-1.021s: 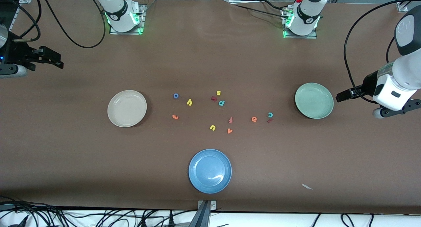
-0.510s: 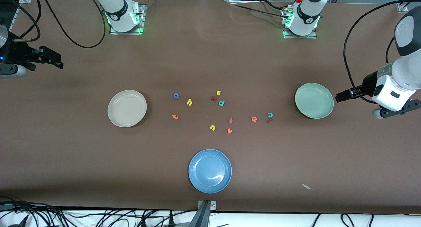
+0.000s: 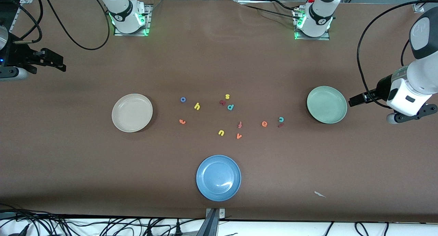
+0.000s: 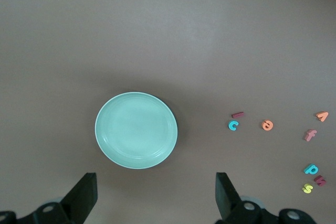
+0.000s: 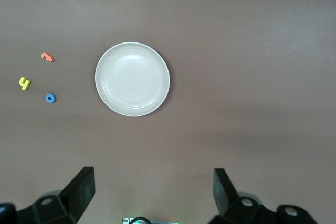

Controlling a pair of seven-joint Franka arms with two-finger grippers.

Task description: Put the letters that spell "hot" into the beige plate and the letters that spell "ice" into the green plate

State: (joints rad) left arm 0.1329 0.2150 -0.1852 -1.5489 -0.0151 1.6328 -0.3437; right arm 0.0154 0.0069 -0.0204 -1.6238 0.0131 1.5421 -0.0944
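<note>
The beige plate [image 3: 132, 113] lies toward the right arm's end of the table, the green plate [image 3: 326, 104] toward the left arm's end. Between them lie the blue o [image 3: 183, 99], yellow h [image 3: 197, 106] and orange t [image 3: 182, 121], nearer the beige plate. The teal c [image 3: 281, 119], orange e [image 3: 264, 123] and maroon i [image 3: 281, 125] lie nearer the green plate. My left gripper [image 4: 156, 192] hangs open and empty high beside the green plate. My right gripper [image 5: 153, 192] waits open and empty high at its own table end.
A blue plate [image 3: 218, 177] sits nearest the front camera. Other letters lie mid-table: yellow s [image 3: 227, 96], teal p [image 3: 230, 107], reddish f [image 3: 240, 125], yellow u [image 3: 221, 132], orange v [image 3: 239, 136]. A white scrap [image 3: 319, 194] lies near the front edge.
The left arm's hand has stayed still. Letters, plates and the right arm have not moved.
</note>
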